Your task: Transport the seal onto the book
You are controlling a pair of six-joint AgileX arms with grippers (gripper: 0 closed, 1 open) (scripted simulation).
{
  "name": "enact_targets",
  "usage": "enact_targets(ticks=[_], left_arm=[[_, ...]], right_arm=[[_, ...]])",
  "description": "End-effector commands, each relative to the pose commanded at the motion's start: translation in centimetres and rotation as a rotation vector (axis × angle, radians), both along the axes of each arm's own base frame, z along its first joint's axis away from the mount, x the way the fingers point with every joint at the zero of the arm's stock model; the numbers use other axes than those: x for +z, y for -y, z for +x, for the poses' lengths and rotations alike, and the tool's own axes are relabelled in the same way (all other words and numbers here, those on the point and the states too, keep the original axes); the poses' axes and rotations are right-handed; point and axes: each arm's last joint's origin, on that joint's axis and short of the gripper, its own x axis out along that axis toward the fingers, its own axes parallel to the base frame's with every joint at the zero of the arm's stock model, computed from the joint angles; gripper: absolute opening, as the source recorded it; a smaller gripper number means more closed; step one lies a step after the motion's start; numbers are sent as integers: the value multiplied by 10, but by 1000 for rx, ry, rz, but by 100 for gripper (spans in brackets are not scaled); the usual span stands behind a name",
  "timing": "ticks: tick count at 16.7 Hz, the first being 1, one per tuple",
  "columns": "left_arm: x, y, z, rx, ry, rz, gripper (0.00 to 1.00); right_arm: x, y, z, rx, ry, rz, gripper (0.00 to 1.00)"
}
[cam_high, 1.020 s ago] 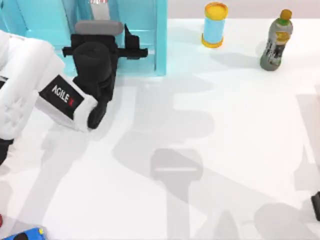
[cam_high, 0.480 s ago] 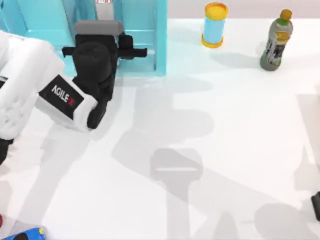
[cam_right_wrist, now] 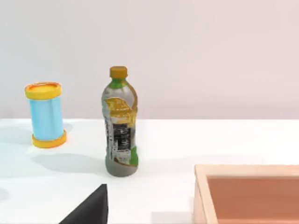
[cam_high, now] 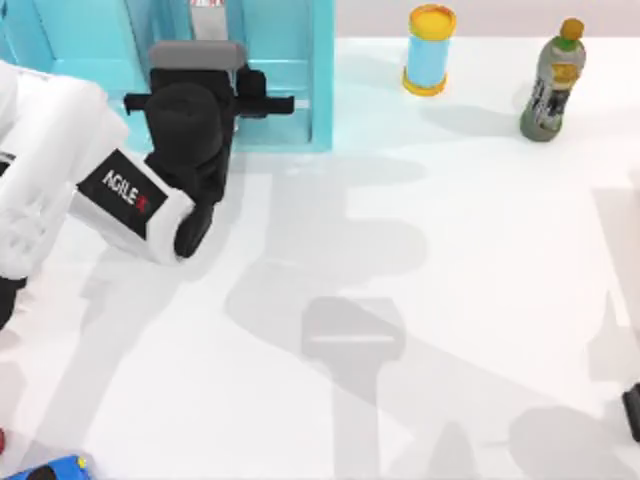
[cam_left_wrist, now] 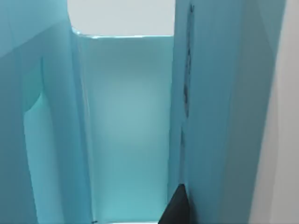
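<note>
My left gripper (cam_high: 198,55) reaches from the table into the open front of a light-blue shelf unit (cam_high: 290,100) at the back left. The left wrist view looks along the teal inner walls of the shelf unit (cam_left_wrist: 126,130), with a black part of the gripper low in the picture. A small pale and red thing (cam_high: 206,5) sits at the picture's top edge ahead of the gripper; I cannot tell what it is. The seal is hidden, and so is the book. My right gripper (cam_high: 632,412) is parked at the right edge.
A yellow-capped blue cylinder (cam_high: 431,48) and a drinks bottle (cam_high: 552,80) stand at the back right. A wooden box (cam_right_wrist: 247,193) sits near the right gripper. A blue toy (cam_high: 50,468) lies at the front left corner.
My left gripper has barely moved at the shelf's mouth. The right arm has not moved.
</note>
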Motion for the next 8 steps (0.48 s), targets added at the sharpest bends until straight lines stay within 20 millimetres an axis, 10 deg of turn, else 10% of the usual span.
enact_targets(ticks=[8], left_arm=[[90,16,-50,7,-10,7,0]], right_arm=[[0,0,0,0,0,0,100]])
